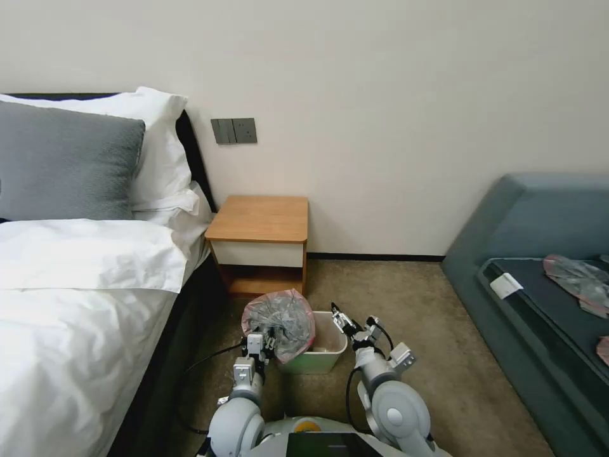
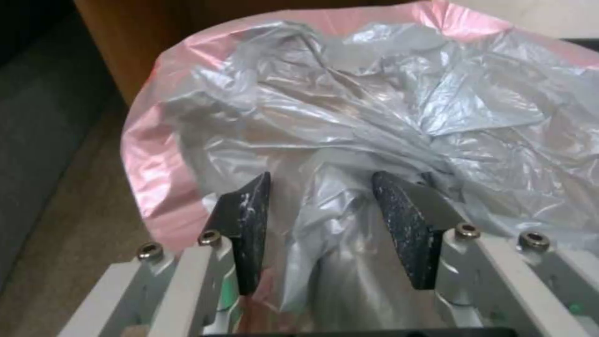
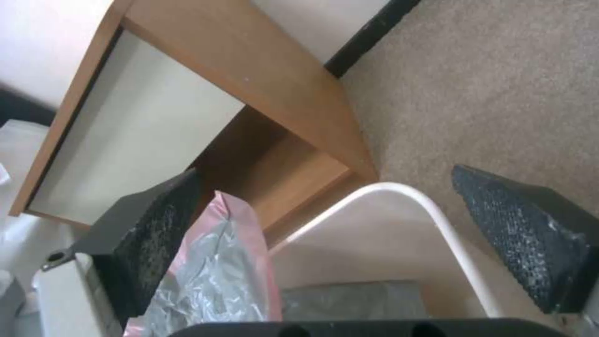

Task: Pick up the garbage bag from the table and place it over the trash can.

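Left gripper [image 1: 262, 343] sits low in front of the robot, at the near left side of the trash can [image 1: 317, 362]. Its pads [image 2: 246, 224] are spread in the left wrist view with a fold of the garbage bag [image 2: 374, 121] between them; can't tell whether they actually pinch the film. Bag in the head view [image 1: 279, 322] stands bunched and upright over the can's left part, pink edge on top, grey crumpled middle, leaning on the left rim. Can is on the carpet [image 1: 431, 304] just in front of the table [image 1: 260, 219]. Right gripper [image 1: 346, 320] hovers over the can's right rim, jaws wide apart, holding nothing; right wrist view shows the white rim [image 3: 437, 220] between its pads [image 3: 524, 234], bag edge [image 3: 218, 262] beside one pad. Sofa [image 1: 539, 254] far right with flat grey-pink bags [image 1: 580, 279] on it.
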Motion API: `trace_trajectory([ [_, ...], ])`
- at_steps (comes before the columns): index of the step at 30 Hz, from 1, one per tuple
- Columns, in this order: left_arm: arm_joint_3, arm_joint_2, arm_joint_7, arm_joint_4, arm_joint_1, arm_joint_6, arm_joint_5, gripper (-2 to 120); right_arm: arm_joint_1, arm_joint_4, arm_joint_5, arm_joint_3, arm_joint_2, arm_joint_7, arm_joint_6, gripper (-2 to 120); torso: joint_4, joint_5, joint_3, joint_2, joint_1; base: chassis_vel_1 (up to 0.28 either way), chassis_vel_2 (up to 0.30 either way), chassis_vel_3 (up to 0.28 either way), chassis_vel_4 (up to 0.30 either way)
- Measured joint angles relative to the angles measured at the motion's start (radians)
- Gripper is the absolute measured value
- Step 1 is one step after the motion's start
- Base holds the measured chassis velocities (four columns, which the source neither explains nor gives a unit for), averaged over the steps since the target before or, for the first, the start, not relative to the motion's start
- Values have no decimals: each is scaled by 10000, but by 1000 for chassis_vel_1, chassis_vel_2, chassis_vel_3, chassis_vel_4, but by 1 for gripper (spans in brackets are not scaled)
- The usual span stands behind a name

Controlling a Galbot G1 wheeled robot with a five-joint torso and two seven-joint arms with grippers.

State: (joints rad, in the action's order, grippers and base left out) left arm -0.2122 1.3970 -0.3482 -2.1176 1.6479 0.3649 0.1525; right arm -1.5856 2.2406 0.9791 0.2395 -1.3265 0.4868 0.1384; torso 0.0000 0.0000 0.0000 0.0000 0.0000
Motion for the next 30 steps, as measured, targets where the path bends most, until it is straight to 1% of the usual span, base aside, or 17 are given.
trace_trajectory([
  [2, 60, -20, -57, 53, -175, 159, 128, 43, -7, -7, 0, 21, -11, 0, -13, 100, 0, 0, 0, 0, 0, 0, 0, 0, 0],
  [6, 148, -66, -166, 130, -434, 389, 279, 42, -61, -21, -21, 51, -33, 2, -19, 100, 0, 0, 0, -1, 0, 0, 0, 0, 0],
  [12, 206, -170, -314, 171, -687, 776, 550, 43, -109, -99, -90, 76, -122, 3, -38, 100, 1, 0, 0, -1, 0, 0, 0, 0, 0],
  [14, 229, -226, -397, 182, -834, 982, 766, 43, -134, -128, -134, 79, -190, 3, -55, 100, 0, 0, 0, -1, 0, 0, 0, 0, 0],
  [15, 252, -261, -513, 187, -958, 1196, 984, 43, -162, -164, -186, 81, -244, 2, -73, 100, 1, 0, 0, -1, 0, 0, 0, 0, 0],
  [17, 261, -270, -561, 191, -1008, 1278, 1077, 43, -171, -182, -214, 84, -267, 1, -84, 100, 0, 0, 0, -1, 0, 0, 0, 0, 0],
  [20, 321, -323, -784, 239, -1278, 1655, 1508, 43, -250, -238, -343, 110, -369, -8, -146, 100, 0, 0, 0, -1, 1, 0, 0, 0, 0],
  [22, 341, -333, -824, 259, -1336, 1713, 1606, 43, -267, -240, -365, 123, -386, -10, -155, 100, 0, 0, 0, -1, 0, 0, 0, 0, 0],
  [25, 439, -361, -994, 319, -1505, 1930, 2025, 43, -322, -244, -421, 201, -418, -13, -186, 100, 0, 0, 0, -1, 0, 0, 0, 0, 0],
  [30, 513, -348, -1131, 445, -1565, 2057, 2144, 43, -408, -232, -490, 279, -463, -14, -243, 100, 0, 0, 0, -1, 0, 0, 0, 0, 0],
])
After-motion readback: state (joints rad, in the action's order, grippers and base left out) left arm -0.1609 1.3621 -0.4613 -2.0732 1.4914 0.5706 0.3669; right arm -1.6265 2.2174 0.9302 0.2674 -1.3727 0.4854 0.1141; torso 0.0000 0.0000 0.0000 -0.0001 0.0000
